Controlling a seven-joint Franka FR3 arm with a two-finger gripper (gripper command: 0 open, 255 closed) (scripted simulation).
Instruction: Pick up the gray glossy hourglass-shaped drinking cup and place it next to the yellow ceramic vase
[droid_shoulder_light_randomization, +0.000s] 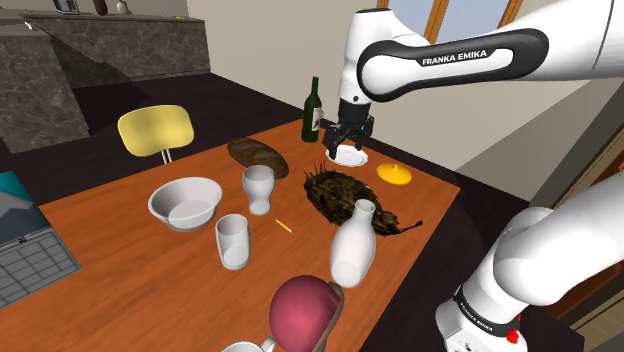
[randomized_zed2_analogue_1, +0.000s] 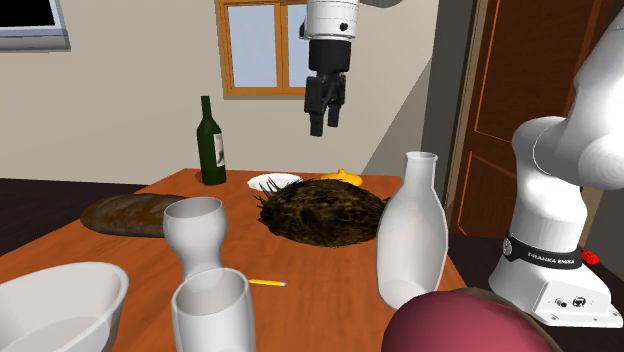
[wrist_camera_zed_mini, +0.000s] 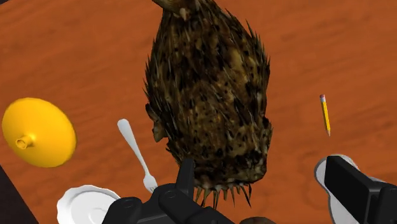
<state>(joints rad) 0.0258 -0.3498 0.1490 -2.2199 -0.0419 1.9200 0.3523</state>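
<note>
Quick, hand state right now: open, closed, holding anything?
The hand is open, fingers apart, holding nothing.

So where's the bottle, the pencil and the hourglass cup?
bottle (randomized_zed2_analogue_1: 209, 150): second exterior view, its body.
pencil (wrist_camera_zed_mini: 326, 116): wrist view, mid-shaft.
hourglass cup (droid_shoulder_light_randomization: 257, 182): shoulder view, its upper half.

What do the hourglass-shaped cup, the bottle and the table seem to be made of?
The hourglass-shaped cup is plain pale grey and smooth, with soft shading; it may be ceramic or plastic, I cannot tell which. The bottle is dark green with a pale label, probably glass. The table is orange-brown with faint grain, apparently wood.
</note>
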